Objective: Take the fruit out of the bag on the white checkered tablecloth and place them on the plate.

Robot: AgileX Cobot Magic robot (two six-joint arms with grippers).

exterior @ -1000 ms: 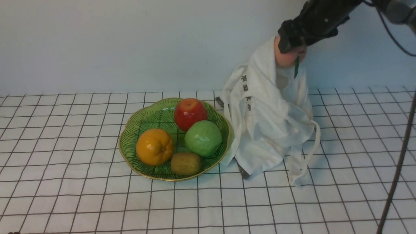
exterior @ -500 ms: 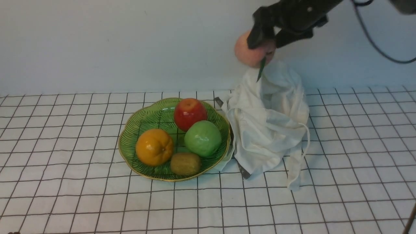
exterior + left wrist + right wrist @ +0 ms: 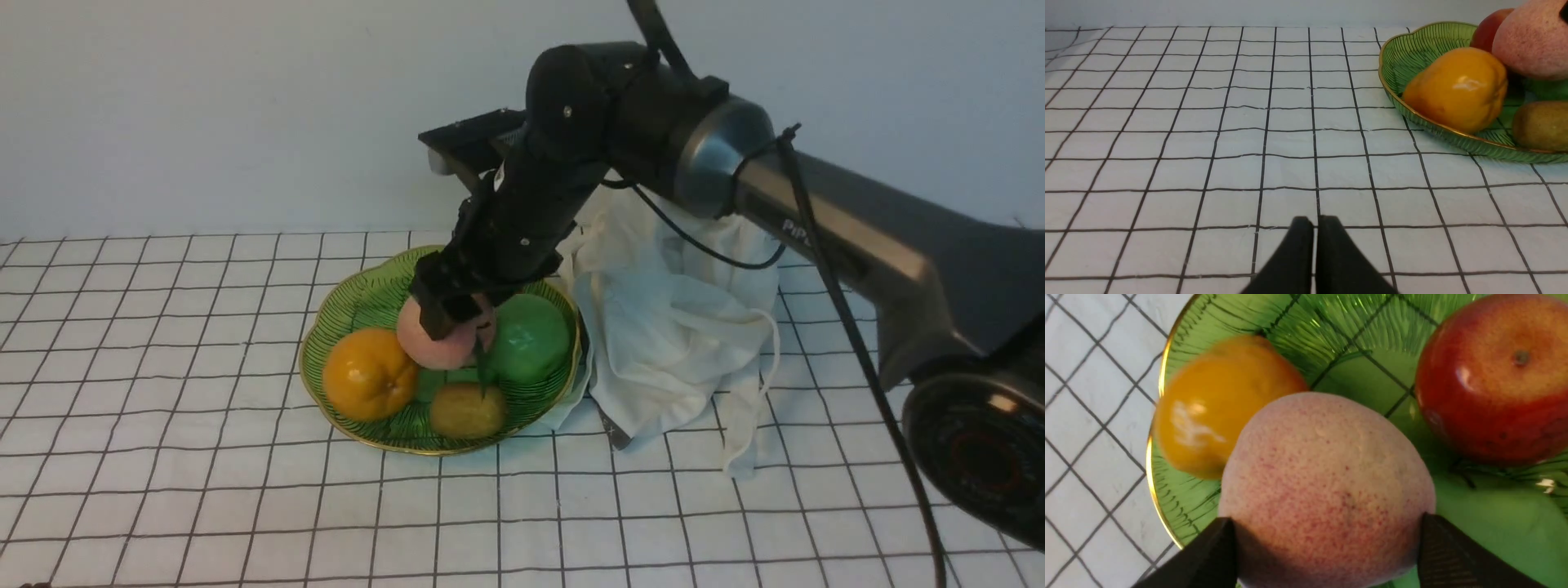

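My right gripper [image 3: 454, 320] is shut on the pale pink peach [image 3: 437, 347], holding it low over the middle of the green leaf-patterned plate [image 3: 359, 298], among the other fruit. In the right wrist view the peach [image 3: 1327, 486] fills the space between both black fingers [image 3: 1208, 555]. Its dark green leaf [image 3: 483, 363] hangs down. The white cloth bag [image 3: 678, 327] lies slumped on the white checkered tablecloth [image 3: 163, 327] just right of the plate. My left gripper [image 3: 1314, 222] is shut and empty, well above the tablecloth, left of the plate [image 3: 1412, 53].
On the plate lie an orange [image 3: 367, 374], a green apple [image 3: 531, 336], a brown kiwi [image 3: 467, 410] and a red apple [image 3: 1494, 375], hidden behind my arm in the front view. The bag's straps [image 3: 747, 425] trail toward the front. A pale wall stands behind.
My right gripper carried the peach up out of the bag, leftward and down over the plate. The bag slumped. The orange shifted slightly left.
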